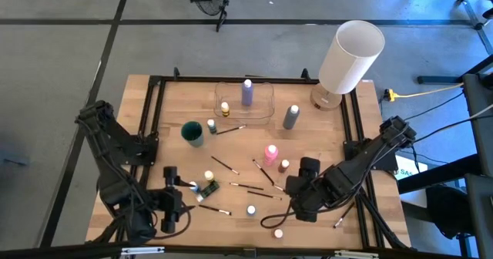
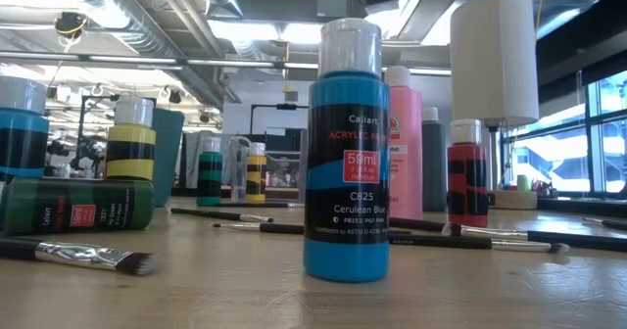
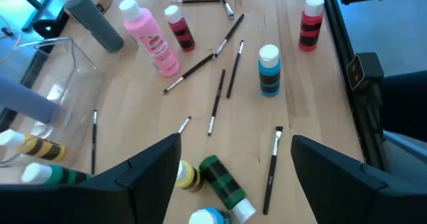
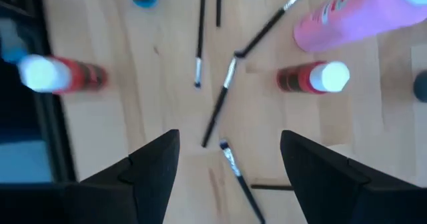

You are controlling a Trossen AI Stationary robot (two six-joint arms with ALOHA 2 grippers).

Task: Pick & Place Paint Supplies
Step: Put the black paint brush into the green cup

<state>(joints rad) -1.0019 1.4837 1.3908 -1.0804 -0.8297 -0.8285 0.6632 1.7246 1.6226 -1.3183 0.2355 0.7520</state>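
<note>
Paint bottles (image 1: 271,153) scattered | lamp (image 2: 495,60) top in view

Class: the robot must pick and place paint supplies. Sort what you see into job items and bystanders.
Job items: pink bottle, purple bottle, grey bottle, cerulean blue bottle, paintbrushes.

Bystanders: white lamp, clear tray, teal cup.

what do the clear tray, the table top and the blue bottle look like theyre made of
Tray: clear plastic by the look, the wood shows through its walls and rim. Table top: pale wood planks, matt, with visible grain and seams. Blue bottle: probably glossy plastic under a printed label, with a translucent cap.
</note>
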